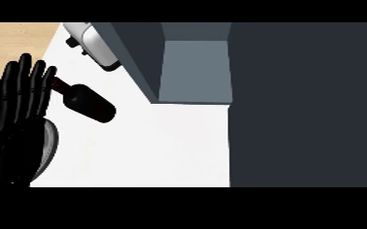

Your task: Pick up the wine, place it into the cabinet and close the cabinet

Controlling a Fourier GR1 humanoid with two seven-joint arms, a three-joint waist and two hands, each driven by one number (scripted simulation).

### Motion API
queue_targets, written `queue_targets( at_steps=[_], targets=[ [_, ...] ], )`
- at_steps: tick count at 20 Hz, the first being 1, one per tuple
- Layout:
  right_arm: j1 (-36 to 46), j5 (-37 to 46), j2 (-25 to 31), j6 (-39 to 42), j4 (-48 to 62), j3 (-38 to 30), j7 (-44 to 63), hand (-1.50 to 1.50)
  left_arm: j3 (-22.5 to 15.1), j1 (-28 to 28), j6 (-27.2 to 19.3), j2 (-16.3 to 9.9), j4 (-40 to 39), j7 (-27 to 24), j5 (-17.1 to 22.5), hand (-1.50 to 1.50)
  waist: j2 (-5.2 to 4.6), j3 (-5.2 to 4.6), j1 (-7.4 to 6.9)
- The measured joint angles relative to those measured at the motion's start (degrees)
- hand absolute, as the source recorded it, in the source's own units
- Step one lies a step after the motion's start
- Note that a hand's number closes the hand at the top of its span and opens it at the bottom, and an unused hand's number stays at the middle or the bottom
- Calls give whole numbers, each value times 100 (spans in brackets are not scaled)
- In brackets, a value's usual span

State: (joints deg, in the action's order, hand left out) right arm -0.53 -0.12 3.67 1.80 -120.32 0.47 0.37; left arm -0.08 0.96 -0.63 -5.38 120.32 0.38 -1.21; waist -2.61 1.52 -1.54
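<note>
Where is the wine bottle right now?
In the head view, the wine bottle stands upright on the white counter at left, beside the open left robot hand, left of the open cabinet.

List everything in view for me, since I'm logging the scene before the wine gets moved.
wine: one, dark red bottle, standing upright on the counter at left, neck near the left hand's fingertips
cabinet: one, dark grey-blue, open, at centre and right; nothing shows inside
door: one, dark grey, swung open, right of the cabinet opening
appliance: one, silver with black parts, at top left beside the cabinet's left wall; what it is cannot be told
counter: one, white, centre and lower left
floor: light wood, top left corner
left hand: one, black, fingers straight and pointing up, at the left edge beside the wine's neck
right hand: not in view
</note>
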Motion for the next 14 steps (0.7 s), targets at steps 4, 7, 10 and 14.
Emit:
queue_targets(
  at_steps=[4,7,10,14],
  targets=[
    [-303,-154,1,180,-41,18,-193,-150,35,89,75,-44,-290,-107,-37,-150,164,-95,117],
    [-618,-459,145,468,-409,25,-35,-150,4,35,250,38,-540,-228,238,-150,218,-127,183],
    [-796,-754,291,789,-587,216,274,-150,-107,107,240,293,-720,65,723,-150,241,-142,208],
    [-1180,-1052,409,996,-1171,331,713,-150,-257,172,116,432,-570,508,1007,-150,262,-148,200]
  ],
)
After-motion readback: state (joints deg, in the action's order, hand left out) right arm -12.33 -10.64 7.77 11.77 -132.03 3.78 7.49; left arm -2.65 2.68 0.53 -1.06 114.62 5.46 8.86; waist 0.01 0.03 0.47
